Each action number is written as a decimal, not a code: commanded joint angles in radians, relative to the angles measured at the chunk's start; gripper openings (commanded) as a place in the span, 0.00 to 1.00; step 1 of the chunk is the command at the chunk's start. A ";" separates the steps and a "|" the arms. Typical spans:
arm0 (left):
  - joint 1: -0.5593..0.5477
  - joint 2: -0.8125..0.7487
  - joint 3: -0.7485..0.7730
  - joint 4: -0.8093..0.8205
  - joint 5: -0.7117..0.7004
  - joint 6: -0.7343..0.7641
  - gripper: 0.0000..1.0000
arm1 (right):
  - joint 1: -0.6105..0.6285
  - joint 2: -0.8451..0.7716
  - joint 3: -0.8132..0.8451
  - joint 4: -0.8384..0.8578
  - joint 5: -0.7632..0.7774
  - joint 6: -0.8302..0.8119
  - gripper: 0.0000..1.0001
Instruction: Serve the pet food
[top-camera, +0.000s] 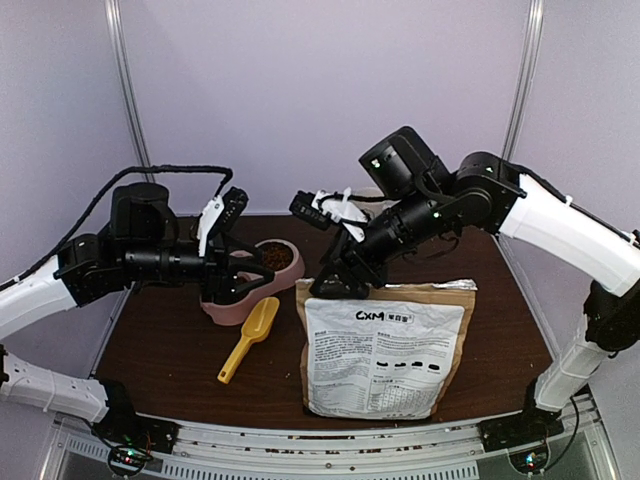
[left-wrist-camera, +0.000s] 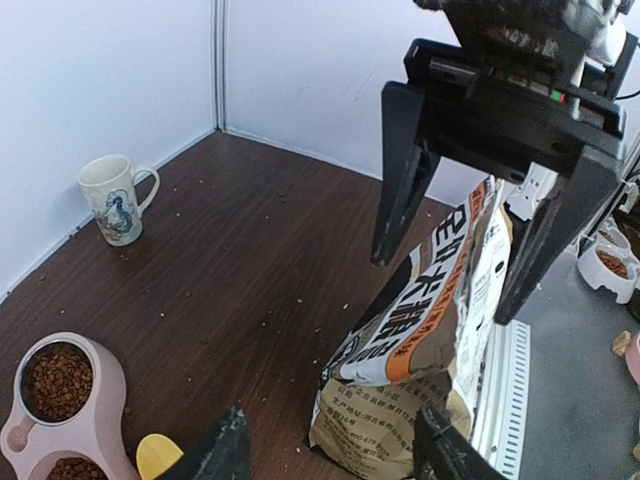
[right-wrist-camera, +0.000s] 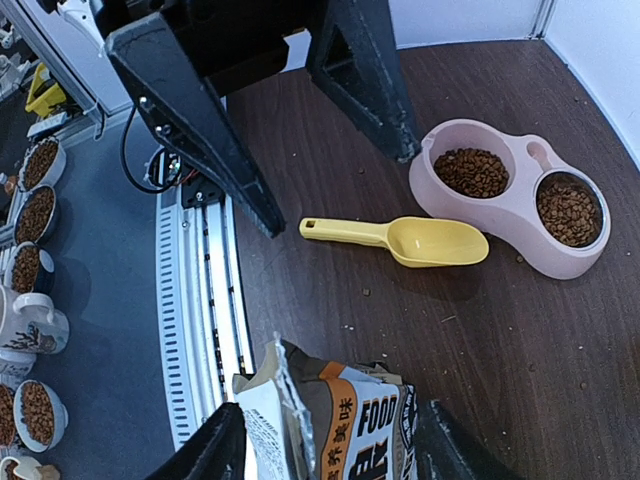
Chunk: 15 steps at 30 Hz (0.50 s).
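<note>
Both bowl wells already hold pet food (right-wrist-camera: 470, 172), brown pellets sitting in the pink double bowl (right-wrist-camera: 512, 218) at the back left of the surface (right-wrist-camera: 480, 340); a few stray pellets lie around it. The scoop (right-wrist-camera: 400, 238) lies flat beside the bowl, empty, its mouth pointing toward the bowl, so you're done scooping or haven't picked it up. Your left gripper (top-camera: 245, 282) hovers well above the surface with jaws apart and nothing in them. It doesn't touch the scoop. Your right gripper (left-wrist-camera: 443, 288) hangs over the top of the bag (top-camera: 385, 350) with jaws spread, one finger on each side of the folded top edge, not pinching it as far as I can see. The bag stands upright on its base, front label toward the arm bases, top crumpled. The straddle looks like either a release or a set-up to pinch the top; can't tell which. A mug (left-wrist-camera: 113, 198) sits well apart at the far wall and isn't involved. Serving looks mostly done, judging from the filled wells. Watch the bag: it's tall, soft, and could tip if you nudge it.
</note>
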 joint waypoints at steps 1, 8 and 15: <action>0.007 -0.014 -0.038 0.168 0.069 -0.043 0.57 | 0.020 0.027 0.059 -0.096 -0.025 -0.043 0.51; 0.005 0.043 -0.039 0.226 0.205 -0.047 0.57 | 0.024 0.036 0.047 -0.096 -0.025 -0.033 0.29; -0.018 0.098 -0.051 0.294 0.272 -0.055 0.60 | 0.025 0.020 0.027 -0.069 -0.008 -0.026 0.00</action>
